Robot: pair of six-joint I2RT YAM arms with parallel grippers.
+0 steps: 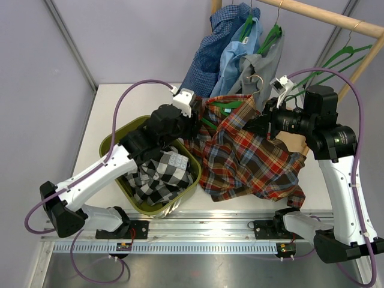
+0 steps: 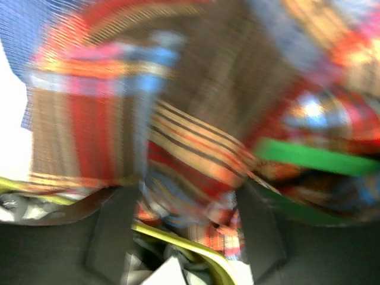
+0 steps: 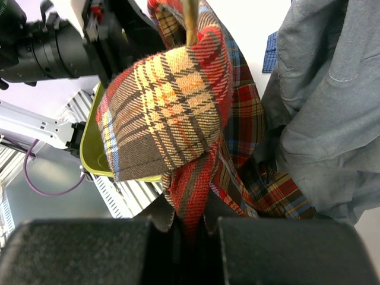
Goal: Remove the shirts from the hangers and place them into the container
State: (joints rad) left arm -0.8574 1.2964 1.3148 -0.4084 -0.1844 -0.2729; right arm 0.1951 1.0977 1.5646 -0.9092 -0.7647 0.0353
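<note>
One hanger (image 2: 314,157) cut off, plaid shirt (image 2: 196,154) blurred

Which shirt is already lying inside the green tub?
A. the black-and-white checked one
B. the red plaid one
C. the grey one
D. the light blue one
A: the black-and-white checked shirt is bunched up inside the green tub, while the red plaid shirt is spread out beside it.

My top camera looks down on the whole table (image 1: 84,114) from high at the near edge. Both wrist cameras sit very close to the plaid shirt (image 1: 252,162), which all views share.
</note>
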